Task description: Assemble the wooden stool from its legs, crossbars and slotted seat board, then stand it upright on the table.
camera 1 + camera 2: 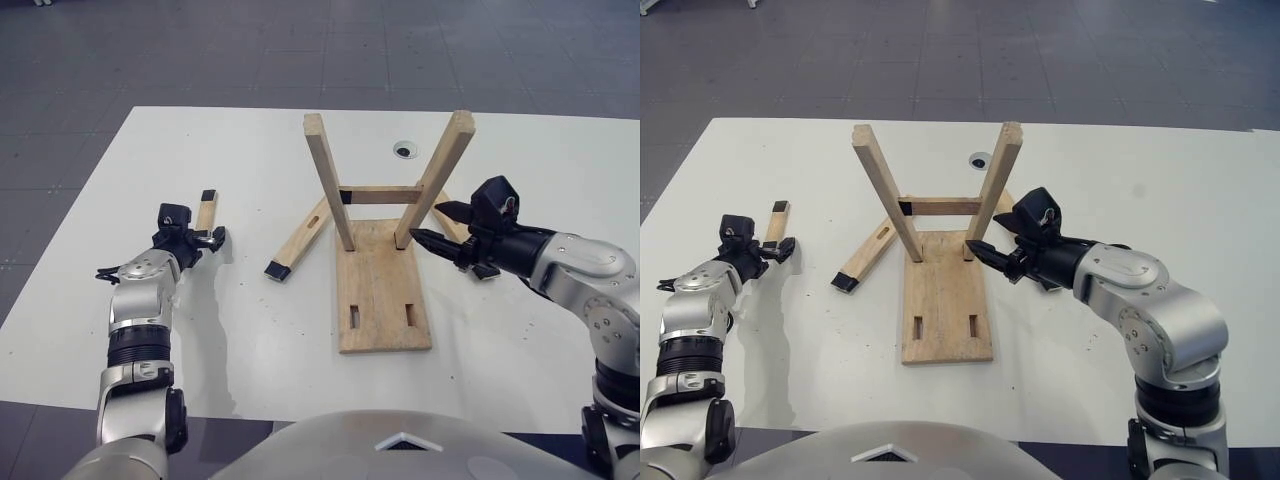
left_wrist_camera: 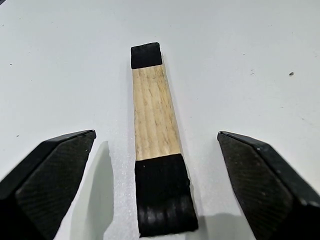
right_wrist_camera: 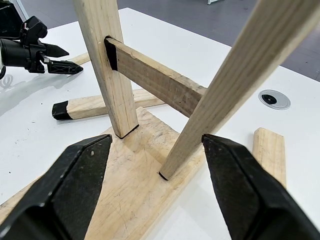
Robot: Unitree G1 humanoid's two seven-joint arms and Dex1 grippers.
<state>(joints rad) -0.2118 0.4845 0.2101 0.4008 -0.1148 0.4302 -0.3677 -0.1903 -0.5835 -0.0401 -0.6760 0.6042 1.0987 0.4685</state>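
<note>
Stool half built at the counter's [image 1: 520, 330] centre: seat board [image 1: 380, 290] lies flat, and two legs [image 1: 328, 180] [image 1: 435, 175] stand splayed in its far slots, joined by one crossbar [image 1: 380, 195]. Two near slots [image 1: 354, 316] are open.

Left arm runs straight up the counter's nine o'clock side, forearm low, left claw [image 1: 216, 238] pointing to twelve, fingers spread wide. A short loose crossbar [image 1: 206, 210] with black ends has its near end between them, untouched.

Right arm is bent at the elbow and comes in from three o'clock. Right claw [image 1: 425, 221] points toward nine, partly open, holding nothing, tips well above the foot of the right-hand standing leg.

One loose leg [image 1: 300, 238] lies flat at ten o'clock of the board, black cap nearest. Another wooden piece [image 3: 270, 150] lies behind the right standing leg, partly covered by the claw. It is another loose leg.

Count: one board, two crossbars, four legs.
</note>
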